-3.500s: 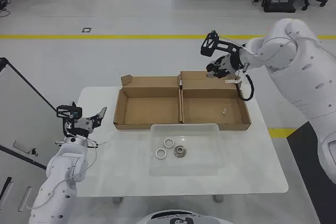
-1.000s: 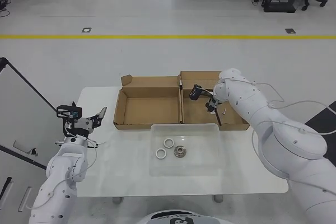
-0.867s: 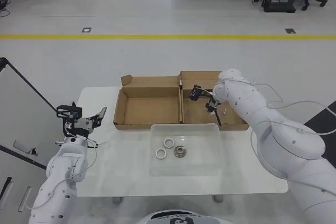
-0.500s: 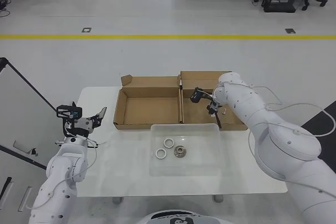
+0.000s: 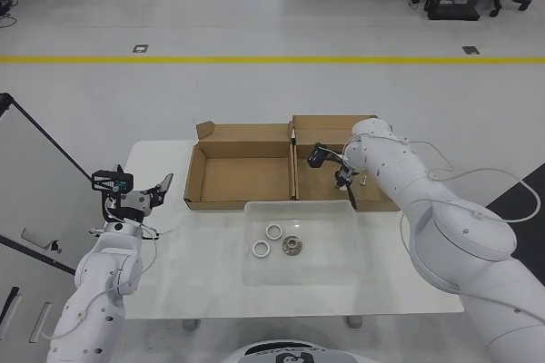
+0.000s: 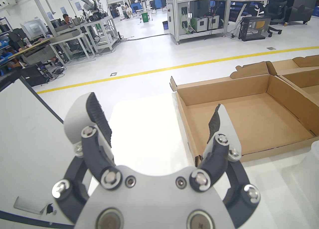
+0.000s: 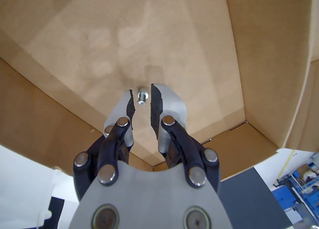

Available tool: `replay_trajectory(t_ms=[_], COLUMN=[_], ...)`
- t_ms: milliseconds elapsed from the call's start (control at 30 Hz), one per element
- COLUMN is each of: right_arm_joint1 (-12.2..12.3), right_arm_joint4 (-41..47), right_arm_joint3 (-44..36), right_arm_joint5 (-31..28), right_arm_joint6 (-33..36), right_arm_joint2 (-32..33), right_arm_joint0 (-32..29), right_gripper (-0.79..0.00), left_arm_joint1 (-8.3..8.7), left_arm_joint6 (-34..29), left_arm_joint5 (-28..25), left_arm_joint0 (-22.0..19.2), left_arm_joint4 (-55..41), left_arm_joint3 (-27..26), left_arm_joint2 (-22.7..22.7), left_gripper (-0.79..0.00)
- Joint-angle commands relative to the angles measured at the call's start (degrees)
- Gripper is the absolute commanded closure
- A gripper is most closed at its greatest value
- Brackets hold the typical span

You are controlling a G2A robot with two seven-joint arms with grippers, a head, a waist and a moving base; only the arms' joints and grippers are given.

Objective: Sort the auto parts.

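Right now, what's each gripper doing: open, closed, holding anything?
Left gripper: open, empty.
Right gripper: open, jaws on either side of the bolt on the box floor, not closed on it.

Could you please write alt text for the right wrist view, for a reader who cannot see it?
The right gripper is down inside a brown cardboard box, its fingers narrowly open either side of a small silver bolt lying on the box floor.

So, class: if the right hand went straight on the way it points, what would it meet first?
The right hand would probably meet the small bolt lying on the floor of the cardboard box; depth is unclear.
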Motion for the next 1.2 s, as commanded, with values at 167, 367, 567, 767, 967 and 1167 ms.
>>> replay_trajectory(t_ms=[167, 367, 567, 767, 967, 1167], right_arm_joint1=[-0.07, 0.04, 0.46, 1.57, 3.45, 5.99], right_arm_joint4=[-0.88, -0.87, 0.63, 1.65, 3.46, 5.98], right_arm_joint3=[0.67, 0.78, 0.95, 0.85, -0.62, -3.57], right_arm_joint5=[-0.19, -1.12, -2.26, -4.33, -8.45, -13.12], right_arm_joint6=[-2.22, -5.7, -8.38, -13.25, -19.0, -22.18], right_arm_joint2=[0.53, 1.51, 3.17, 4.91, 7.29, 10.1], right_arm_joint0=[0.14, 0.93, 2.08, 3.11, 4.14, 4.37], right_gripper=[-0.265, -0.391, -0.785, -0.785, -0.785, -0.785], left_arm_joint1=[0.0, 0.0, 0.0, 0.0, 0.0, 0.0], left_arm_joint6=[0.0, 0.0, 0.0, 0.0, 0.0, 0.0], left_arm_joint5=[0.0, 0.0, 0.0, 0.0, 0.0, 0.0], left_arm_joint0=[0.0, 0.0, 0.0, 0.0, 0.0, 0.0], left_arm_joint4=[0.0, 0.0, 0.0, 0.0, 0.0, 0.0], left_arm_joint3=[0.0, 0.0, 0.0, 0.0, 0.0, 0.0], left_arm_joint2=[0.0, 0.0, 0.0, 0.0, 0.0, 0.0], left_gripper=[-0.785, -0.785, -0.785, -0.785, -0.785, -0.785])
